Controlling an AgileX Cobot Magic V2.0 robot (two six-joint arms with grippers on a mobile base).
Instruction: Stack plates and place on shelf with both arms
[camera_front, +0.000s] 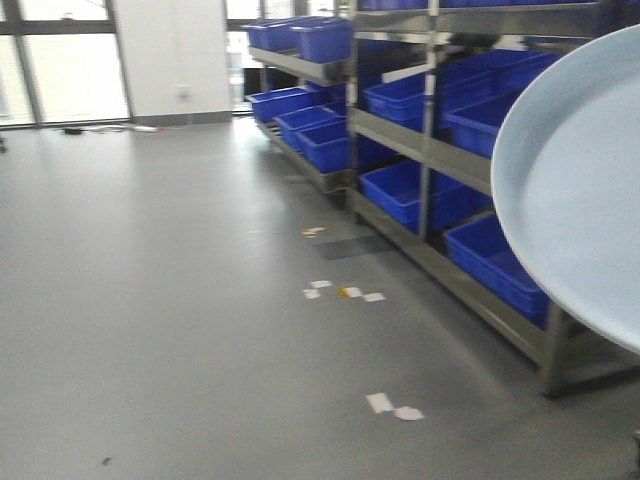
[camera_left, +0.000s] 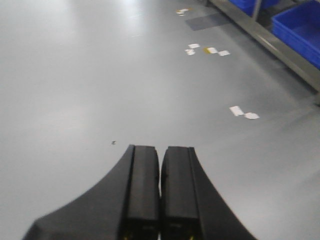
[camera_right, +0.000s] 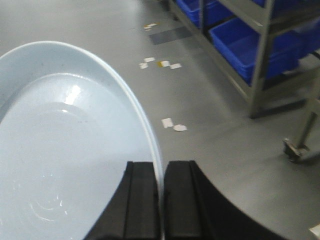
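Seems a stiff, smooth, likely slippery and breakable plate (camera_right: 65, 150), hanging tilted in the air short of the shelf (camera_front: 400, 136), clamped at its low rim by the right gripper (camera_right: 162, 170), wanting a second rim hold from the left gripper (camera_left: 161, 152), pressed together on nothing above the floor (camera_left: 75, 75).

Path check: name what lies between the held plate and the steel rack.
Right wrist view: only grey floor with white paper scraps separates pale round plate from steel rack.

The left fingers (camera_left: 142, 192) were matte black, flat rectangular bars with squared tips, each flaring outward into a broad curved black base. The right fingers (camera_right: 180, 200) looked identical, smooth and faintly glossy.
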